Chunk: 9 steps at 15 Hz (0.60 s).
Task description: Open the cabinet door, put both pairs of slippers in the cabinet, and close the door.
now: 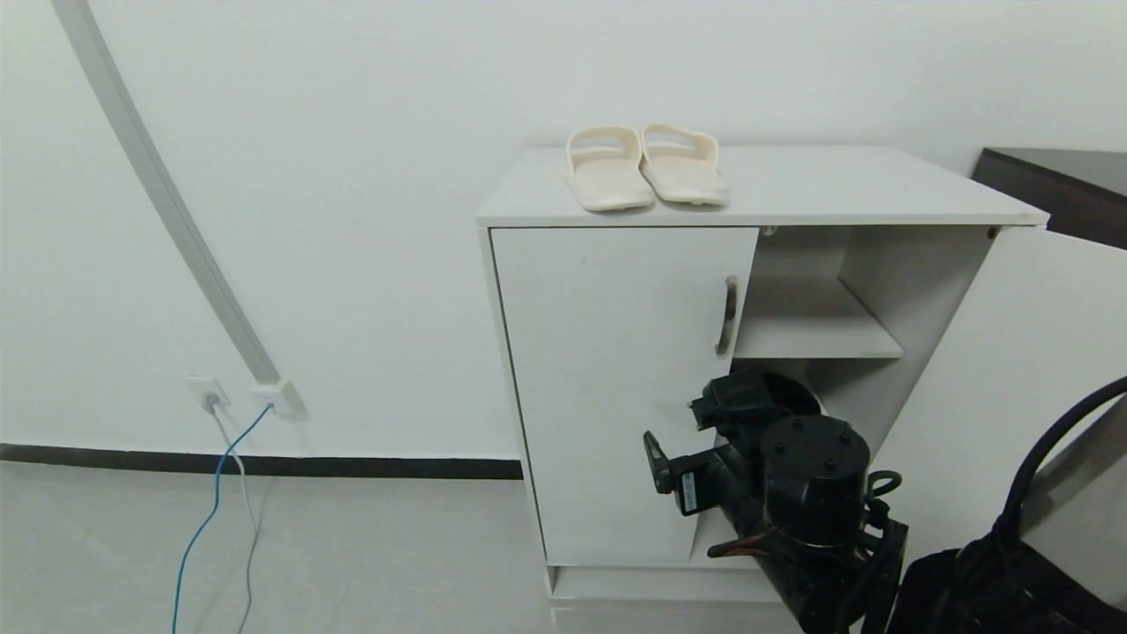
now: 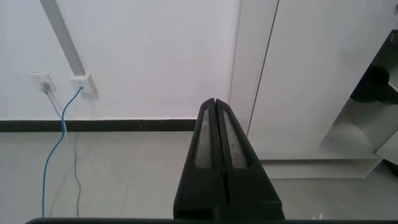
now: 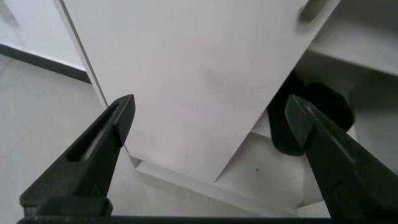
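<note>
Widely spread and with nothing between its fingers, the right gripper (image 3: 209, 99) hangs in front of the lower part of the cabinet (image 1: 880, 185). It is near the edge of the closed left door (image 1: 616, 379) but does not touch it. Just behind, in the lower compartment, lies a dark rounded thing (image 3: 314, 115), which I judge to be the dark pair of slippers, already put in. The left gripper (image 2: 214, 106) is pressed completely together and empty, low beside the cabinet on its left side. The right door (image 1: 1012, 370) stands wide open. The cream slippers (image 1: 647, 167) lie on top of the cabinet, side by side and touching, with the heels at the front edge. The step in hand seems to be fetching this pair. To do it well, the arm should go back straight, away from the handle (image 1: 729, 313), then rise and take both slippers together where they meet. The free shelf (image 1: 810, 326) looks a good place for them.
</note>
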Tool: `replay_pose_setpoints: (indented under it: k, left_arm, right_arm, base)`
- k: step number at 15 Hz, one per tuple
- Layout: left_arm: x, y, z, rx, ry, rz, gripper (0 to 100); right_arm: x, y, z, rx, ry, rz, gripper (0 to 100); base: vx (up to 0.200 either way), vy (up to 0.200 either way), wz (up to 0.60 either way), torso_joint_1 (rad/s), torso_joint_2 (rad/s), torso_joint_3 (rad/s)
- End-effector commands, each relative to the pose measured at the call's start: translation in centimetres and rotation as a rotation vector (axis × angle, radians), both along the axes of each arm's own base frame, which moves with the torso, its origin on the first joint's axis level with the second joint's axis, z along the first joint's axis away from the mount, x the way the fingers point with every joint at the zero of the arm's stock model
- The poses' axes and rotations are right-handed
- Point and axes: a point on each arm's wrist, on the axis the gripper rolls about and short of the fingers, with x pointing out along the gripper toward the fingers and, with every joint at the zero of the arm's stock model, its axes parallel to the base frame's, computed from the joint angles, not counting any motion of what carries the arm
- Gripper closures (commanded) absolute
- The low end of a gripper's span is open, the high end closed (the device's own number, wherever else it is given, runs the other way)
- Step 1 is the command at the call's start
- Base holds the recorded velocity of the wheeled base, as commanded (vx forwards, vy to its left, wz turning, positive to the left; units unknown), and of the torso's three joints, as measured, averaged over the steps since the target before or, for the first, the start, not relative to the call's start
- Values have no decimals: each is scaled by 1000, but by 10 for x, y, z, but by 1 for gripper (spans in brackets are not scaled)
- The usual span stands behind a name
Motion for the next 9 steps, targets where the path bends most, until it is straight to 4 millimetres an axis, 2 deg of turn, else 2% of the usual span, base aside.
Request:
replay_pose_setpoints:
  k: [1,9]
  left_arm:
    - [0,0,0,0,1,1,100]
    - [0,0,0,0,1,3,100]
  right_arm:
    - [0,1,-1,-1,1,1,0]
    - [-1,0,-2,-6,5,3,0]
  base:
    - [0,0,0,134,-461,-339]
    - [0,0,0,167,-486,-323]
